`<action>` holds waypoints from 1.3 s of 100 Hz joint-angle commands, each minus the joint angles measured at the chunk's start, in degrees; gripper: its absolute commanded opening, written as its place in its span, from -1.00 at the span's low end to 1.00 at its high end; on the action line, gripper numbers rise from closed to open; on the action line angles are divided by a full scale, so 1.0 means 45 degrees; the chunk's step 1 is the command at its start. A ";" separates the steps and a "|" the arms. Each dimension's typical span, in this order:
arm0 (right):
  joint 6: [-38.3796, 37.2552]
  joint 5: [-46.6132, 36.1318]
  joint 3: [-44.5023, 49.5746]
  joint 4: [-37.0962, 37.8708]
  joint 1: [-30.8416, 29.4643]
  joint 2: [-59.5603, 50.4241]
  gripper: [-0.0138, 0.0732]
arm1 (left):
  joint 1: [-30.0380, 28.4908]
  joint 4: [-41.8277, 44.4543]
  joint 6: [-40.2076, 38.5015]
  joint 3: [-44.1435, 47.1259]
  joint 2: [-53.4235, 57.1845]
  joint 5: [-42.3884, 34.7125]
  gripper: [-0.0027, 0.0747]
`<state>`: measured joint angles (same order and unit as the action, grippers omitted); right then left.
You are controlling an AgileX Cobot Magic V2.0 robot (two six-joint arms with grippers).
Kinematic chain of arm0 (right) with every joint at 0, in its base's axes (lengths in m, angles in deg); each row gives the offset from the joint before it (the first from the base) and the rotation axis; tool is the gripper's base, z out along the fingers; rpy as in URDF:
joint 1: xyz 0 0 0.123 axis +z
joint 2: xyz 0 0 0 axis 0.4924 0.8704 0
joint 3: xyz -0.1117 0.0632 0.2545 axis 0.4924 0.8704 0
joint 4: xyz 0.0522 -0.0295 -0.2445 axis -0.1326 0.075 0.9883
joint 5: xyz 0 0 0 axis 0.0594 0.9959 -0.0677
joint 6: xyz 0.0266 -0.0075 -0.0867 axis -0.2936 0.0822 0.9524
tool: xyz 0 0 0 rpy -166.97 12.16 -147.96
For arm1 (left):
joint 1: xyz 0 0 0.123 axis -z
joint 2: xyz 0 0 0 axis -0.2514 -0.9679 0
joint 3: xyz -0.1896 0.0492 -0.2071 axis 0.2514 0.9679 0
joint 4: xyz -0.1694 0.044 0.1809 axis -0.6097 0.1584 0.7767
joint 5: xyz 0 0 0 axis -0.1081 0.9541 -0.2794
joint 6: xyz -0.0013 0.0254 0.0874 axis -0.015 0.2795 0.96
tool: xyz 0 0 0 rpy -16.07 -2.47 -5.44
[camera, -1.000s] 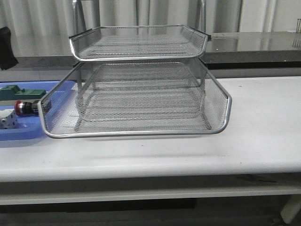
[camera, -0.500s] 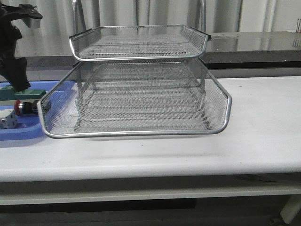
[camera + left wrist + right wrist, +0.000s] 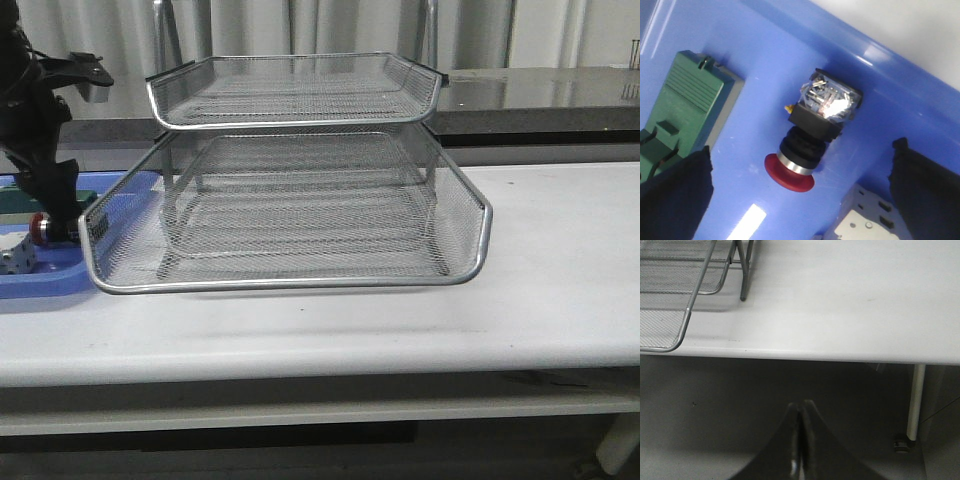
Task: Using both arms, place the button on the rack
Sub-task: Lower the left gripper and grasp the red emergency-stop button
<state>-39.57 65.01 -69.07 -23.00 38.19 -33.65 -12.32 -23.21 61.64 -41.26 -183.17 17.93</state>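
Note:
The button (image 3: 812, 132) lies on its side in the blue tray (image 3: 765, 75), red cap toward my left gripper (image 3: 800, 192). That gripper hangs open just above it, one dark finger on each side and neither touching. In the front view the left arm (image 3: 40, 140) stands over the tray at the far left, and the button's red cap (image 3: 39, 228) shows beside it. The wire-mesh rack (image 3: 290, 210) fills the table's middle. My right gripper (image 3: 800, 410) is shut and empty, high beyond the table's front edge, out of the front view.
A green block (image 3: 685, 105) and a white cube-like part (image 3: 867, 220) lie in the blue tray (image 3: 40, 280) on either side of the button. The rack's corner (image 3: 670, 300) and one leg show in the right wrist view, along with a table leg (image 3: 915, 400).
The left arm has come in from the upper left and dropped over the blue tray, now covering part of the button in the front view. The rack has not moved.

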 commanded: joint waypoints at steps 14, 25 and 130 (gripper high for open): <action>-0.0008 -0.0715 -0.0408 0.0146 -0.0007 0.0060 -0.85 | 0.0068 0.0129 -0.0022 -0.0433 0.0241 -0.1002 0.85; -0.0008 -0.0715 -0.0408 0.0146 -0.0007 0.0060 -0.85 | 0.0068 0.0159 -0.0022 -0.0440 0.0024 -0.1229 0.85; -0.0008 -0.0715 -0.0408 0.0146 -0.0007 0.0060 -0.85 | 0.0068 0.0125 -0.0022 -0.0982 -0.0766 -0.1319 -0.44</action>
<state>-39.60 65.01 -69.07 -23.00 38.19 -33.65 -12.32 -22.45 61.64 -43.83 -190.05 13.49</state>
